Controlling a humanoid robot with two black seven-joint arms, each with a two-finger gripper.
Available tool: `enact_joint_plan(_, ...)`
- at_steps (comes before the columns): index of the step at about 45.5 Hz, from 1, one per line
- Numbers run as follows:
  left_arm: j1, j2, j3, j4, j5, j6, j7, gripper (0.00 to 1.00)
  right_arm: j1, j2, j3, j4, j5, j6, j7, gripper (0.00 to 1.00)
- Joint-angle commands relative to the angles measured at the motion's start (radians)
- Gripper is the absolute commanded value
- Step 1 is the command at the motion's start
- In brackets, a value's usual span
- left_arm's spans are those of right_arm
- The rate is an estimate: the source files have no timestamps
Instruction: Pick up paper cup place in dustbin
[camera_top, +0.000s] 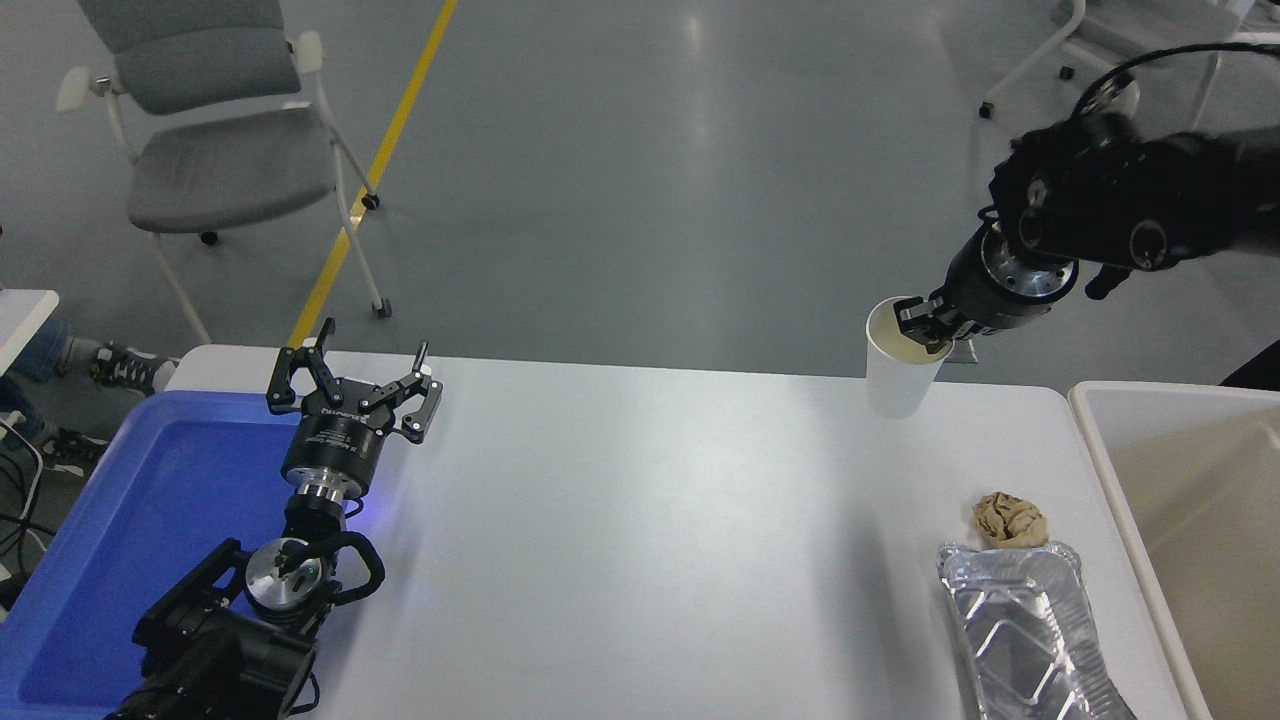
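Observation:
My right gripper is shut on the rim of the white paper cup and holds it upright in the air above the table's far right edge. The beige dustbin stands off the table's right side, to the lower right of the cup; only its left part shows. My left arm is parked at the lower left, its gripper open and empty over the table's far left.
A blue tray lies at the left. A crumpled brown paper ball and a silver foil tray lie at the front right. Chairs stand on the floor beyond the table.

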Motion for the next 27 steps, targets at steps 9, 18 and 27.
enact_joint_plan(9, 0.000, 0.000, 0.000, 0.000, 0.001, 0.000, 0.000, 0.99, 0.336, -0.059, -0.097, 0.161, 0.001, 0.126, -0.006, 0.00)
enact_joint_plan(18, 0.000, 0.000, 0.000, 0.000, 0.000, -0.001, 0.000, 0.99, 0.321, -0.132, -0.113, 0.139, -0.013, 0.092, -0.009, 0.00)
enact_joint_plan(27, 0.000, 0.000, 0.000, 0.000, 0.000, 0.000, 0.000, 0.99, 0.214, -0.283, -0.111, 0.044, -0.020, -0.097, -0.045, 0.00)
